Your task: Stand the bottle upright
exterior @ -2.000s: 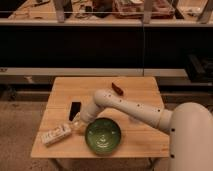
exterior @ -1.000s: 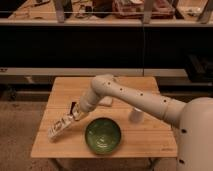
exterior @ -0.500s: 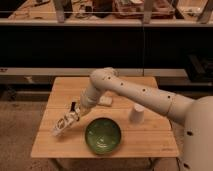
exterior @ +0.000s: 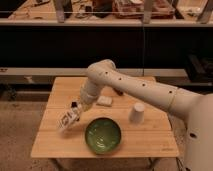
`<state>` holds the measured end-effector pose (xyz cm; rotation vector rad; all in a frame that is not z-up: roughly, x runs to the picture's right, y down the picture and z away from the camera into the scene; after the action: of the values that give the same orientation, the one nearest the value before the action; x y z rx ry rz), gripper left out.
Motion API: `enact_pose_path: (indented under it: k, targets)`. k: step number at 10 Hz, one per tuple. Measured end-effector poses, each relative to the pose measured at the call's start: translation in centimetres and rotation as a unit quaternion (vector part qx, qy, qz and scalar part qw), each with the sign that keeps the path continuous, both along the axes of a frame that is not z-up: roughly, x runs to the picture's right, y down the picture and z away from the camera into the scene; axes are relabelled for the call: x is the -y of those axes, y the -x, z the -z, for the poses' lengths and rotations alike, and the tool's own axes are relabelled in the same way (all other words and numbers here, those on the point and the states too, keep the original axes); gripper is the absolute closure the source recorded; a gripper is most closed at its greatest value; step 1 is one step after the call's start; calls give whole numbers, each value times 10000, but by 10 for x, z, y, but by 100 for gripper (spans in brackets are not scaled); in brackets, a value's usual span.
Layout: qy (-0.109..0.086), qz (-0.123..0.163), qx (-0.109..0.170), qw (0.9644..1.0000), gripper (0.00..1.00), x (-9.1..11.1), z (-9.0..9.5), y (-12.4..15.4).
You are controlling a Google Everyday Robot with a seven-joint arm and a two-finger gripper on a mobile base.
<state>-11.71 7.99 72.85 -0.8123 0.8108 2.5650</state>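
Above the pale wooden table [exterior: 55, 145], my gripper [exterior: 75, 108] clamps the small whitish labelled bottle [exterior: 67, 120], which slants just below it and is not yet upright.

No lettering is legible, not even on the bottle [exterior: 68, 120] held by the claw [exterior: 75, 110] over the table [exterior: 150, 142].

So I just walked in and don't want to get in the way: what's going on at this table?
The robot's arm reaches over the wooden table, and its claw is shut on the bottle, just beside the green bowl. The bottle is tilted, not yet upright; whether its lower end touches the table I cannot tell. A white paper cup stands past the bowl's other side, and a small flat white block lies behind the bowl.
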Motion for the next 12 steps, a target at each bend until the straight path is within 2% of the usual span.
enact_pose_path:
  k: [4,6,9,12]
  targets:
    - [-396,454,-77,9982,98,11,17,6]
    - [-515,636,-58,9966,98,12,23,9]
    - [-680,936,93,9932,98,7,31,12]
    - [-865,1257,112,9882,98,4,28,6]
